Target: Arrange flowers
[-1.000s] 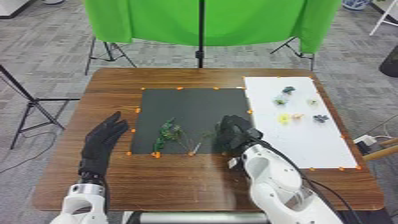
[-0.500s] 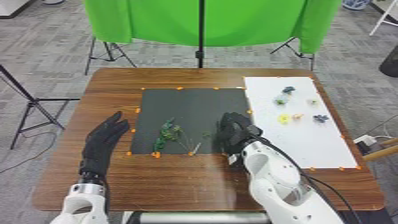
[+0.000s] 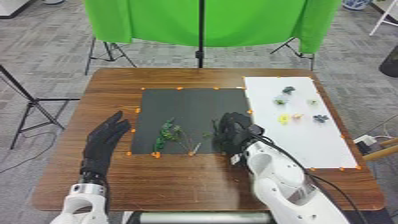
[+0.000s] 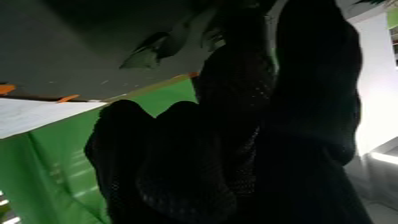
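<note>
In the head view my right hand point(image 3: 236, 131) is over the right part of the black sheet point(image 3: 191, 100), its fingers curled round a thin green stem point(image 3: 216, 127) that shows at their left side. Green leafy stems point(image 3: 168, 131) lie on the sheet's lower left part. My left hand point(image 3: 105, 137) hovers open left of the sheet. On the white sheet point(image 3: 311, 147) are a yellow flower point(image 3: 284, 118), a peach one point(image 3: 298, 116) and a dark blue one point(image 3: 321, 118). In the right wrist view my right hand point(image 4: 235, 80) is dark, with green leaves point(image 4: 147, 52) near its fingertips.
Orange tape pieces point(image 3: 155, 155) hold the sheets to the brown table point(image 3: 169, 185). More small flowers point(image 3: 288, 90) lie on the white sheet's upper part. A green cloth point(image 3: 155, 22) hangs on a stand beyond the table.
The right hand has shifted slightly and its forearm has turned a little. A thin green stem now stands out at the hand's left side. The left hand has stayed still.
</note>
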You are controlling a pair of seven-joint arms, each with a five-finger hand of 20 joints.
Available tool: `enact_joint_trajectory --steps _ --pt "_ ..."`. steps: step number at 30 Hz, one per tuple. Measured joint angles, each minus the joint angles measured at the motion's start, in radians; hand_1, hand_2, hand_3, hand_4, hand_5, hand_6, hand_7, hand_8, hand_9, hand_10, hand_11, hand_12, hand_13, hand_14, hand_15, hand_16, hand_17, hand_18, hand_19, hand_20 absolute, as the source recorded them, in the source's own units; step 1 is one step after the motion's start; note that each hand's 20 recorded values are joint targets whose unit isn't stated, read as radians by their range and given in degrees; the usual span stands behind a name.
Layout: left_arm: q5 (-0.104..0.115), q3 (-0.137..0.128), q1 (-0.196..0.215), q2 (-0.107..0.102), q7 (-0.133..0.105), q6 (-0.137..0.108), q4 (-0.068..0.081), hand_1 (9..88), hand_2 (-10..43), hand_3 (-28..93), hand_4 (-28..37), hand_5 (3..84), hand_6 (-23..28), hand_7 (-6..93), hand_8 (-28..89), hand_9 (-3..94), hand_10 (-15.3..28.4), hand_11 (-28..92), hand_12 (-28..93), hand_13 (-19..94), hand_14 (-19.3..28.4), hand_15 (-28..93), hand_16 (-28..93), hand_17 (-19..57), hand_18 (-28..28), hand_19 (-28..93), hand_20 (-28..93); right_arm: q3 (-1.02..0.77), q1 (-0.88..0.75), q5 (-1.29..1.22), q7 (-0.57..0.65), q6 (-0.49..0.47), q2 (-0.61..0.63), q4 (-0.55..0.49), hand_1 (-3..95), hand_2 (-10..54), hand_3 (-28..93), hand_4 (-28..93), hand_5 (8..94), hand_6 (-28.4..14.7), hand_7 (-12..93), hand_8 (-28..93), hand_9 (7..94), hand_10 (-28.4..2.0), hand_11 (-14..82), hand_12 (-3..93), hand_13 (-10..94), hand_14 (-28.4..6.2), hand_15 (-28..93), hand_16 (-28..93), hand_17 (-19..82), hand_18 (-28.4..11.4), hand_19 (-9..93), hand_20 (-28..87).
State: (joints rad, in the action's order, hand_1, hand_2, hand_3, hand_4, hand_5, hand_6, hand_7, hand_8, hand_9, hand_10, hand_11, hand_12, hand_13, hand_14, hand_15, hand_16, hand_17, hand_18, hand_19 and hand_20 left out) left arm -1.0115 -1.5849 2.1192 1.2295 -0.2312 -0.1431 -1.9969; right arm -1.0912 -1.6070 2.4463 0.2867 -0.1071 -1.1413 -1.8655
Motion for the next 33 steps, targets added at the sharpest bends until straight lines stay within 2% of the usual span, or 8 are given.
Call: enact_joint_trajectory --steps 1,2,4,11,15,19,25,33 --pt "0.000 0.000 0.000 0.000 0.000 0.000 0.000 22.4 -6.2 69 -22.3 43.6 2.5 8.0 -6 45.5 11.2 11 13 37 13.9 11 0 9.1 10.9 2 20 -0.005 -0.002 -0.001 -0.001 0.001 0.003 -0.004 55.4 -9.5 26 12 74.2 -2.0 21 8 91.3 -10.0 49.3 24.1 93 -2.3 69 32 71 -11.3 93 69" --pt "0.000 0.000 0.000 0.000 0.000 0.001 0.000 22.4 -6.2 69 -22.3 43.6 2.6 7.9 -6 45.4 11.2 11 13 37 13.9 11 0 9.2 10.9 2 20 -0.011 -0.006 -0.004 -0.002 0.003 0.006 -0.012 45.8 -9.5 48 -3 74.2 -1.9 22 2 91.0 -10.4 48.7 24.5 93 -2.7 68 32 70 -11.5 93 68" --pt "0.000 0.000 0.000 0.001 0.000 0.001 0.000 22.4 -6.2 69 -22.3 43.6 2.6 7.9 -6 45.4 11.2 11 13 37 13.8 11 0 9.2 10.9 2 20 -0.032 -0.019 -0.019 -0.001 0.012 0.014 -0.035 38.4 -9.5 60 -10 73.7 -1.9 21 -6 89.6 -11.8 46.0 24.5 91 -3.0 68 32 69 -12.0 93 68" --pt "0.000 -0.001 0.001 0.001 0.000 0.001 0.000 22.3 -6.2 69 -22.2 43.7 2.6 8.0 -6 45.4 11.2 11 13 37 13.8 11 0 9.2 10.9 2 20 -0.171 -0.061 -0.112 0.044 0.069 0.058 -0.172 35.5 -9.5 63 -9 72.0 -2.3 20 -7 87.3 -13.5 40.0 25.9 89 -4.0 66 32 65 -12.8 93 66" --pt "0.000 -0.001 0.001 0.001 0.000 0.001 0.000 22.3 -6.3 69 -22.1 43.7 2.6 8.0 -6 45.4 11.2 11 13 37 14.0 11 0 9.2 10.9 2 20 -0.300 -0.070 -0.243 0.067 -0.070 0.097 -0.255 35.3 -1.1 67 6 70.0 -1.8 18 6 88.1 -13.5 42.4 25.5 89 -4.6 67 31 65 -13.1 93 66" --pt "0.000 -0.001 0.000 0.001 0.000 0.001 0.000 22.3 -6.4 69 -22.2 43.7 2.5 7.9 -6 45.4 11.2 11 13 37 14.0 11 0 9.2 10.9 2 20 -0.375 -0.075 -0.406 0.057 -0.227 0.123 -0.286 33.7 6.2 76 16 62.5 0.7 16 -9 90.8 -12.3 45.9 25.0 92 -4.6 68 31 69 -13.4 93 68" --pt "-0.001 -0.001 0.000 0.001 0.000 0.003 0.000 22.2 -6.3 69 -22.3 43.6 2.5 8.0 -6 45.4 11.2 11 13 37 13.8 11 0 9.2 10.9 2 20 -0.227 -0.036 -0.409 0.040 -0.328 0.140 -0.278 33.6 11.2 77 18 55.3 1.6 15 -11 92.0 -11.6 48.1 24.9 93 -4.3 70 31 70 -13.3 93 70" --pt "-0.001 0.001 -0.002 0.001 0.000 0.007 0.001 22.2 -6.1 69 -22.3 43.6 2.6 7.8 -6 45.4 11.2 11 13 37 13.9 11 0 9.1 10.9 2 20 -0.063 0.025 -0.342 0.001 -0.457 0.112 -0.253 33.2 12.3 77 19 55.9 2.2 16 -11 92.2 -11.6 48.9 24.9 93 -4.2 71 31 71 -13.4 93 71"
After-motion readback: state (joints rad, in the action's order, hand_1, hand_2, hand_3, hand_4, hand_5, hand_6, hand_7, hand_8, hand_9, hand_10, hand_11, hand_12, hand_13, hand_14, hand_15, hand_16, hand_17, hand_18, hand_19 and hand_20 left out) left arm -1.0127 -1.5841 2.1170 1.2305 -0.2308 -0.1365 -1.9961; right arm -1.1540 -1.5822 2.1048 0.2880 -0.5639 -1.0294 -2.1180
